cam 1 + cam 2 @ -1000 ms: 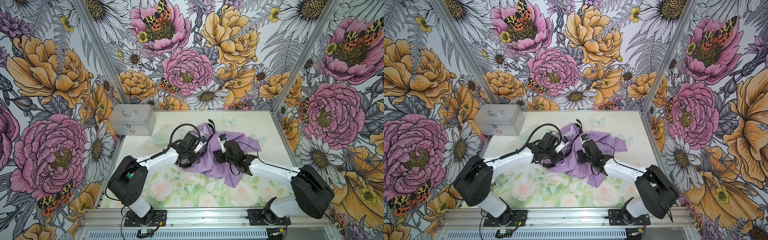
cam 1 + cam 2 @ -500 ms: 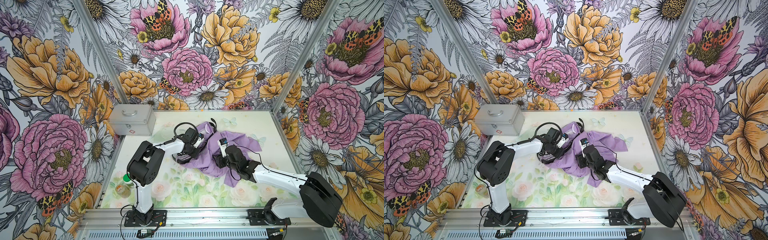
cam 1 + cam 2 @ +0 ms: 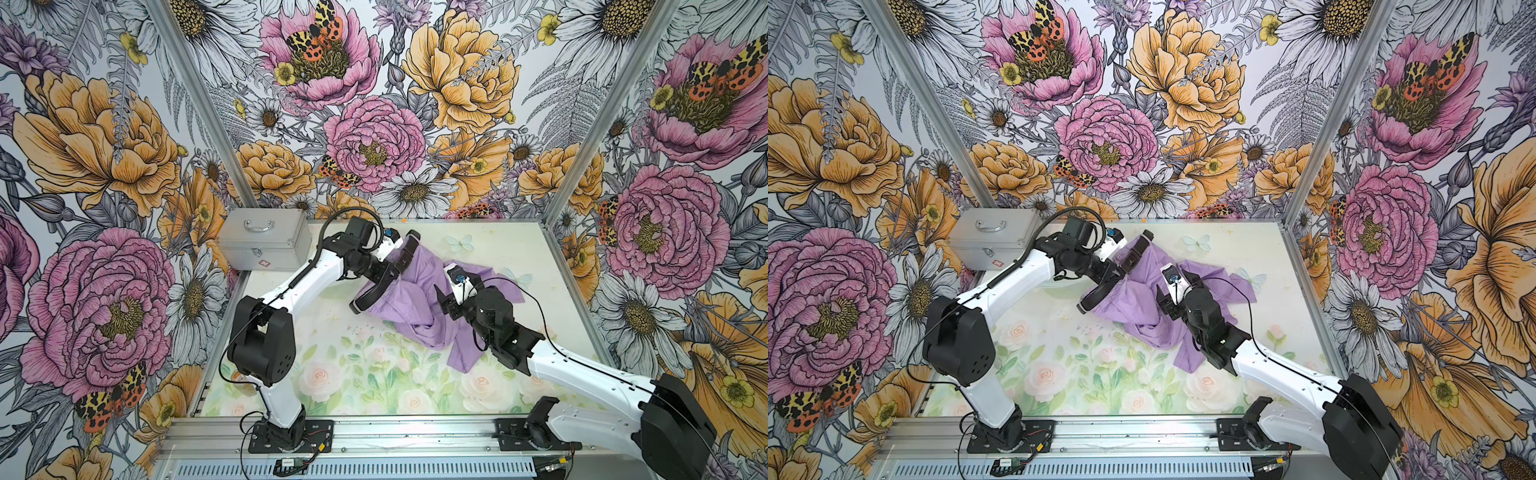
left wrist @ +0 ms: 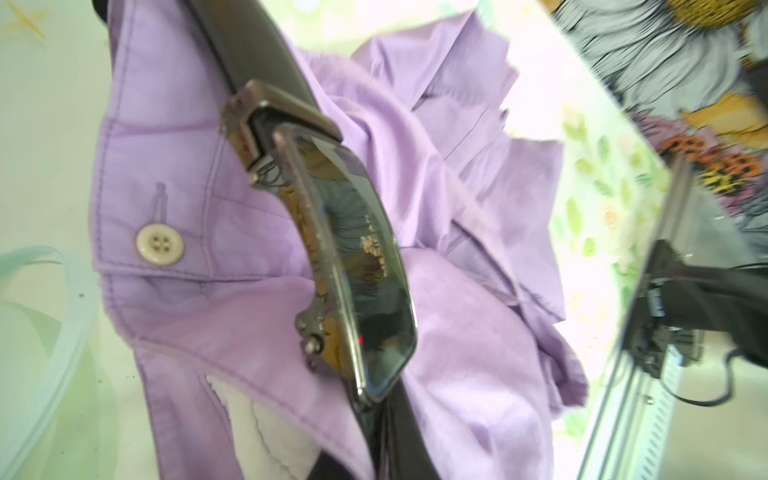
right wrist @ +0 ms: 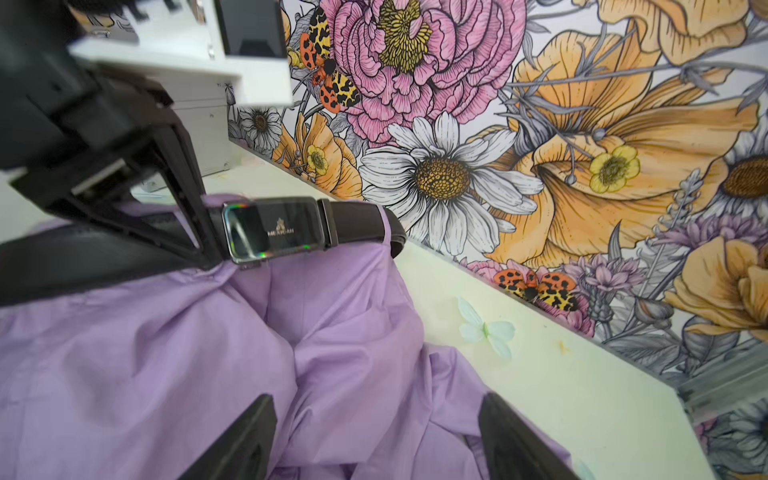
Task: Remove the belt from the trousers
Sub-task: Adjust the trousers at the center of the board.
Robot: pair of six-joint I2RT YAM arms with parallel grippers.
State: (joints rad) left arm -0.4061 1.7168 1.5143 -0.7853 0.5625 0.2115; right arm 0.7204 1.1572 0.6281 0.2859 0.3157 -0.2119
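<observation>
- Crumpled lilac thin-fabric trousers (image 3: 415, 299) (image 3: 1133, 303) lie on the floral-print table (image 3: 353, 374), in the far middle; one leg trails toward the near side.
- Flat black belt (image 3: 376, 286) (image 3: 1100, 291) runs along the waistband at the trousers' left-far edge. One end bends round at the far side, and a loop of strap hangs out at the left.
- Dark glossy rectangular buckle (image 5: 274, 228) (image 4: 365, 266) sits on the waistband, with lilac fabric draping down below it.
- Left gripper (image 5: 208, 253) has its jaws closed on the flat black belt, just beside the buckle.
- Right gripper (image 5: 376, 401) has its jaws spread wide apart, over the trousers fabric right of the buckle. It holds nothing; I cannot tell whether the tips touch the cloth.
- A white four-hole button (image 4: 160, 245) shows on the waistband near the buckle, with whitish lining (image 4: 257, 436) below it.
- Silver metal case with handle (image 3: 264, 245) stands at the far-left corner, well apart from the trousers.
</observation>
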